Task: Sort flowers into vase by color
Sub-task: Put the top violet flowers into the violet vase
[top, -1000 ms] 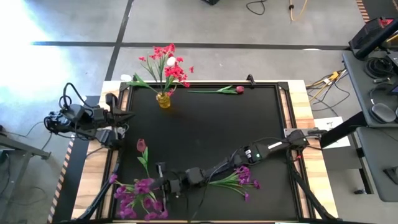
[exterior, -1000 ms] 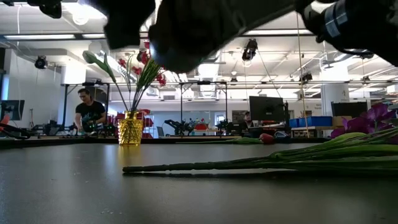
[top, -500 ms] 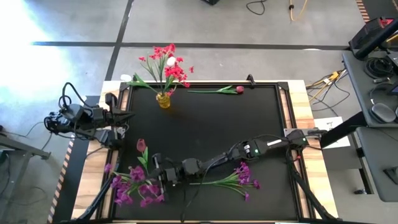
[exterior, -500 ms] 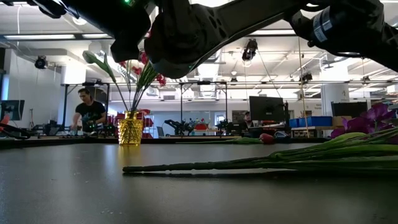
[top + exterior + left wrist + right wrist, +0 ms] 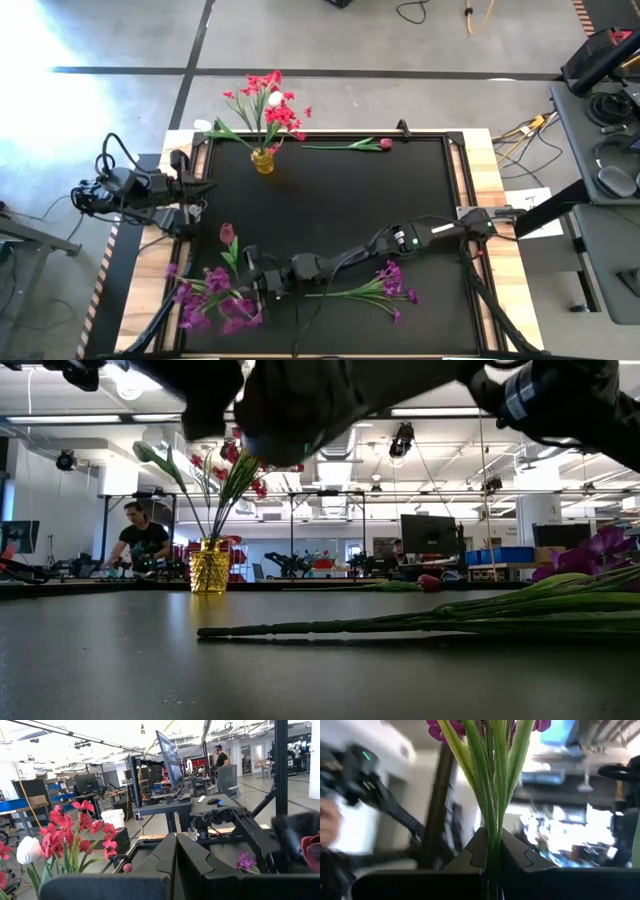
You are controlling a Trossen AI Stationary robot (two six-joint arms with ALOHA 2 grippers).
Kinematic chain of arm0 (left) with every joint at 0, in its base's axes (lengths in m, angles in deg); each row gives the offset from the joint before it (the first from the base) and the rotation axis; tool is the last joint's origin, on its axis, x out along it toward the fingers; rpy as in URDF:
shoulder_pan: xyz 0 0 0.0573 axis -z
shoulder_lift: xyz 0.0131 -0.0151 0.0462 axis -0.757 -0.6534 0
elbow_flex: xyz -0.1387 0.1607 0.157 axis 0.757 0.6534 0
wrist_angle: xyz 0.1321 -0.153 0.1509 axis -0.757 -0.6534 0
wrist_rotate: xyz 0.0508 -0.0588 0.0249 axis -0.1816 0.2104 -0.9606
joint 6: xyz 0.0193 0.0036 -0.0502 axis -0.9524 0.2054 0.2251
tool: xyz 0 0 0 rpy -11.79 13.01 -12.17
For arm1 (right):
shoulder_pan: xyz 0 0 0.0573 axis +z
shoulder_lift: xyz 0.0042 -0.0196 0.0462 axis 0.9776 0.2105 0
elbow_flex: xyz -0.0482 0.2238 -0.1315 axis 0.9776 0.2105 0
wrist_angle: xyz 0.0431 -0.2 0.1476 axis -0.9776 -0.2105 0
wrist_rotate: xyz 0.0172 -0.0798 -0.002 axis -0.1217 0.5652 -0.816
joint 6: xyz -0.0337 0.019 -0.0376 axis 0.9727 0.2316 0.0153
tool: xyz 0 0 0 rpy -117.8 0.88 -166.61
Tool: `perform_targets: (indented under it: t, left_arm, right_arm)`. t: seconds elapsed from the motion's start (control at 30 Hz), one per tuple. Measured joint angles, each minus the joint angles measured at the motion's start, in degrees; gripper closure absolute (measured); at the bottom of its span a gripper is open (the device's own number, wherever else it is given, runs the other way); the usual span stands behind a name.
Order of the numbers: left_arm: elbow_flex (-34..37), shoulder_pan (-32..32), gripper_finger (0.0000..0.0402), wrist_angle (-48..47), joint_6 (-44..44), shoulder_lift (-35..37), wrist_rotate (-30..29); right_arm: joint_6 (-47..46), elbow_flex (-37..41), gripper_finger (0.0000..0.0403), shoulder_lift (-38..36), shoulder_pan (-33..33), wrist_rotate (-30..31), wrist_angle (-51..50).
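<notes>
Fingers of the right gripper [image 5: 262, 287] pinch the green stems of a purple bunch [image 5: 208, 300] at the mat's near-left corner; red flowers and a white bud [image 5: 275, 99] stand in the yellow vase [image 5: 263, 161] at the far edge; another purple sprig [image 5: 378, 289] lies beside the right arm; the left gripper [image 5: 200, 186] waits at the left edge, fingers pressed together.

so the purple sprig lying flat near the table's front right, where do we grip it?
Take the purple sprig on its bare stem end, coming straight down from above. It lies flat with its stems bunched toward the left and its blooms spread at the right, clear of the right tool.
</notes>
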Motion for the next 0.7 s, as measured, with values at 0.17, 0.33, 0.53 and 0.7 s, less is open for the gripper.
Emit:
perform_targets:
  t: [0.17,0.33,0.53,0.7]
  left_arm:
    - [0.04,0.0,0.0402,-0.37,0.15,-0.04,0.37]
    - [-0.21,0.0,0.0402,-0.56,0.07,-0.04,0.44]
    - [-1.72,0.0,0.0402,-0.69,0.19,-2.71,0.42]
    - [-3.88,0.0,0.0402,2.17,-0.38,-12.06,0.42]
  right_arm:
    - [6.59,5.97,0.039,-9.16,0.39,4.77,-19.54]
    - [13.73,21.19,0.039,-23.17,2.39,14.76,-27.11]
    - [14.09,48.46,0.039,-40.26,3.27,23.71,-18.24]
    - [10.52,67.01,0.039,-49.5,2.82,26.46,-5.71]
